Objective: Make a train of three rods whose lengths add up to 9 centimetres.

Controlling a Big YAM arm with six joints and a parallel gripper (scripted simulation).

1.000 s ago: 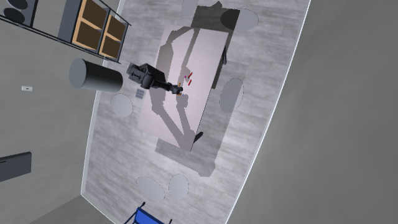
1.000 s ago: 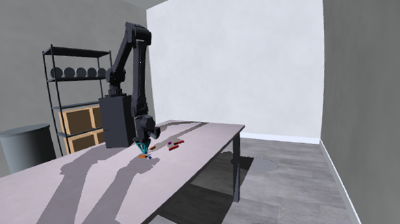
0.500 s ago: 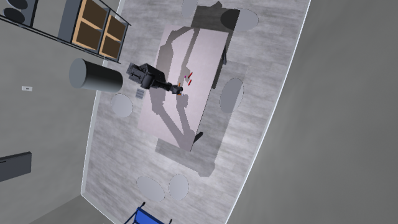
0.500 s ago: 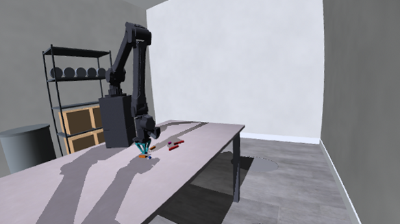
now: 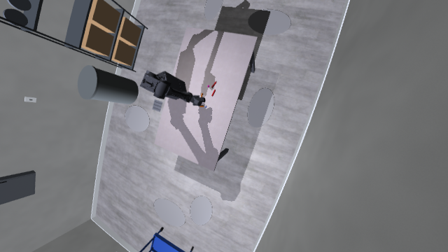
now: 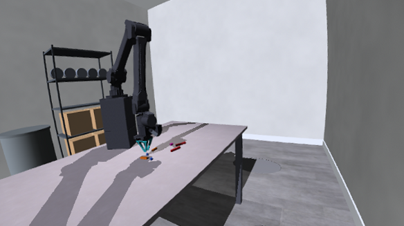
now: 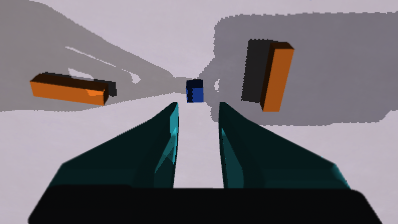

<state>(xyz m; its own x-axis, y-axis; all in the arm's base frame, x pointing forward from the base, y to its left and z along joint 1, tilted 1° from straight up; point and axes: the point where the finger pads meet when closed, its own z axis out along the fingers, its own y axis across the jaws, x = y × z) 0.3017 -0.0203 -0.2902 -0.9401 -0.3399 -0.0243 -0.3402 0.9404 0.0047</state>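
Note:
My gripper (image 6: pixel 146 150) (image 7: pixel 198 111) is partly open, with nothing between its fingers. A blue rod (image 6: pixel 147 154) (image 7: pixel 195 94) is just beyond the fingertips. One orange rod (image 7: pixel 68 92) lies left of it in the wrist view, and another orange rod (image 7: pixel 278 79) lies to the right, at a different angle. The orange rods also show in the exterior view, one nearer (image 6: pixel 144 157) and one farther back (image 6: pixel 154 149). A second blue rod (image 6: pixel 151 158) (image 5: pixel 206 107) is beside the nearer orange rod. Two red rods (image 6: pixel 180 143) (image 6: pixel 175 149) and a magenta rod (image 6: pixel 171 144) lie farther off.
The rods are on a pale table (image 5: pixel 224 70) (image 6: pixel 197 162), crossed by the arm's dark shadows. The arm's dark pedestal (image 6: pixel 117 124) stands at the table's edge. A shelf rack (image 6: pixel 82 78) and a grey barrel (image 6: pixel 27 150) stand beyond the table.

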